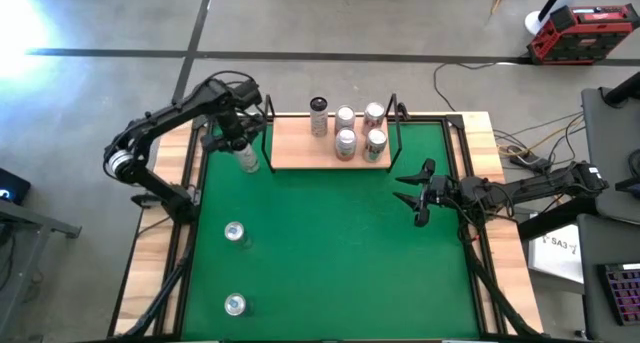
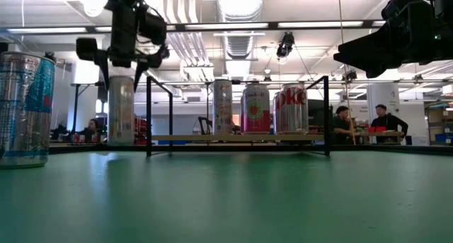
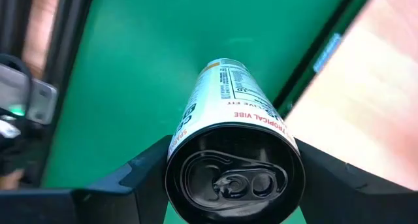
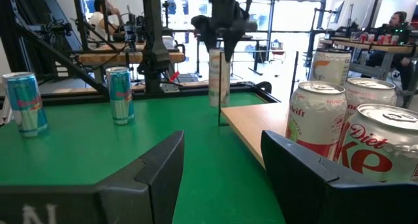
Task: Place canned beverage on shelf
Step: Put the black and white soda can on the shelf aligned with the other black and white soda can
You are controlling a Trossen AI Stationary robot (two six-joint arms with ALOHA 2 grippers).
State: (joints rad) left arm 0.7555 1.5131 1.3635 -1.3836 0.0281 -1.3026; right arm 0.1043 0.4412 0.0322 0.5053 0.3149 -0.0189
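Note:
A tall slim white can (image 1: 247, 160) stands upright just off the left end of the shelf (image 1: 300, 148), a light-wood board inside thin black rods. My left gripper (image 1: 236, 140) is above it and shut on its top; the low view shows the can (image 2: 121, 108) under the gripper (image 2: 126, 67). I cannot tell whether its base touches the green mat. Several cans (image 1: 346, 133) stand on the shelf. My right gripper (image 1: 413, 195) waits level over the mat's right side, open and holding nothing (image 4: 222, 165). My left gripper (image 3: 232, 162) pinches the can between its two fingers, on opposite sides of the wall just under the top rim (image 3: 175, 145). The fingers (image 3: 140, 172) come from above, pointing down. The can stays upright below them, its pull-tab lid facing the wrist.
Two more cans stand on the mat at the near left (image 1: 235, 232) (image 1: 235, 304); one looms large in the low view (image 2: 25, 108). The shelf's black posts (image 1: 268, 118) (image 1: 397, 118) rise at its ends. People sit at benches beyond the table (image 2: 388, 122).

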